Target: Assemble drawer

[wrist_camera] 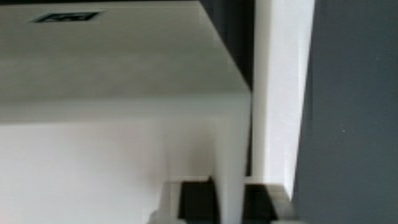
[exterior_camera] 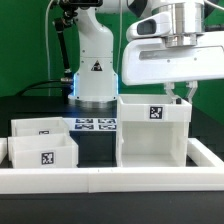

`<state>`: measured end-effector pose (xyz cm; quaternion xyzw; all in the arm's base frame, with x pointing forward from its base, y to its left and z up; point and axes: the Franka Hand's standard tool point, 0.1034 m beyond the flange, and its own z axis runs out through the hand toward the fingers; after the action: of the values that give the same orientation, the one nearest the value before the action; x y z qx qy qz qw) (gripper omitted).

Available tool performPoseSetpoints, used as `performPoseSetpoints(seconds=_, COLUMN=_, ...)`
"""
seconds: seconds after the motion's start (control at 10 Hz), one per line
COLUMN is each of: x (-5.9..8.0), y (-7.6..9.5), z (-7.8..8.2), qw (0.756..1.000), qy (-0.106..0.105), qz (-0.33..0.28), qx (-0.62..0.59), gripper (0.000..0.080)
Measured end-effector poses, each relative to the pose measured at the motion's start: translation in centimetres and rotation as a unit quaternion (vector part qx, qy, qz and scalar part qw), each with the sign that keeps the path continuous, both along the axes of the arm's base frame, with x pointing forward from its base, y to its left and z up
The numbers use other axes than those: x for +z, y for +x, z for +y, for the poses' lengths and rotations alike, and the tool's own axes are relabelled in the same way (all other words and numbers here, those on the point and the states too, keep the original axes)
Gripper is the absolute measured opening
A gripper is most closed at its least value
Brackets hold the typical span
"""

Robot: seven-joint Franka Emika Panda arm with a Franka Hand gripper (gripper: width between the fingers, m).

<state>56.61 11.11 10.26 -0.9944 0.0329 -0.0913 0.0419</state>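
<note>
The shell stands upright on the black table, toward the exterior view's right, open side up, with its tag on the face turned to that camera. My pincer comes down from above onto the top edge of its wall on the exterior view's right. In the wrist view my pincer straddles that thin wall: one dark pad sits tight against each face, so I am clamped on the shell. Its tag shows blurred at the far end of the rim.

The two trays lie well apart from the shell, on the exterior view's left. The front tray carries a tag on its near wall, and the back tray sits just behind it. Between the trays and the shell, farther back, lies the marker board. The low white rail runs along the near edge and up the exterior view's right side. My base stands behind the board.
</note>
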Motion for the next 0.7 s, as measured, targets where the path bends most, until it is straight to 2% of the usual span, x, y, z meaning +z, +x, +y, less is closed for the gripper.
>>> performPoseSetpoints(seconds=0.2, x=0.02, y=0.01, z=0.03, qw=1.000, qy=0.002, qz=0.001, qx=-0.009, gripper=0.0038)
performPoseSetpoints(seconds=0.7, x=0.03, y=0.21, z=0.28, qw=0.986, qy=0.041, qz=-0.002, qx=-0.164, gripper=0.0042)
